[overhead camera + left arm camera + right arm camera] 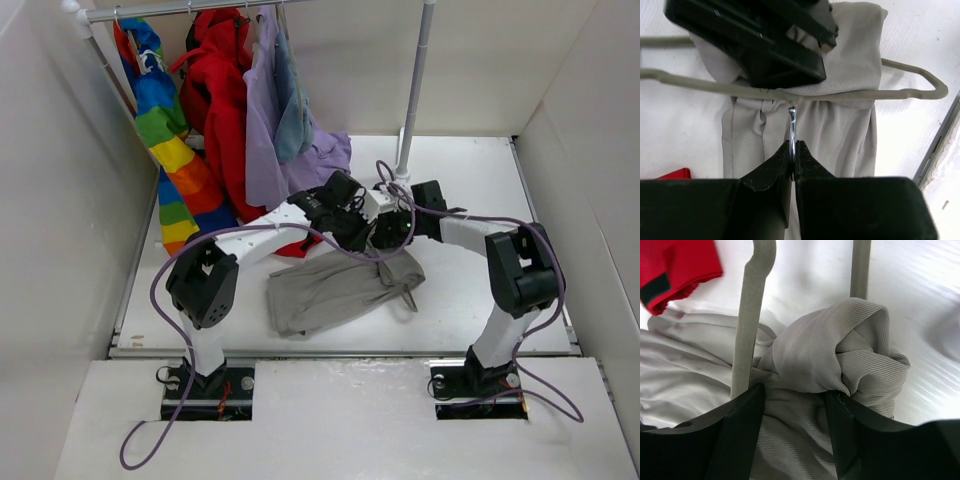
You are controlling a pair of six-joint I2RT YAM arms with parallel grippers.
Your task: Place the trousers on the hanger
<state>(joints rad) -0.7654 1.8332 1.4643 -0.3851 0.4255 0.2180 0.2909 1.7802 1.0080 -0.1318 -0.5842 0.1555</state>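
Observation:
The grey-beige trousers [325,292] lie crumpled on the white table in front of both arms. In the left wrist view, the trousers [852,55] pass through the slim grey hanger [865,93] and hang over its lower rod. My left gripper [794,145] is shut on the hanger's metal hook [792,122], with the right gripper's black body just beyond. My right gripper [795,390] is open, its jaws standing either side of a bunched fold of the trousers [840,350] without pinching it. Two hanger rods [752,315] run away from it. From above, both grippers [352,228] [388,232] meet over the trousers.
A clothes rail at the back holds a rainbow garment [165,125], a red coat [225,100], a lilac garment [262,130] and a small blue-grey one [294,112]. A pale upright pole [415,90] stands at back right. A red hem [680,265] lies near the hanger. White walls enclose the table.

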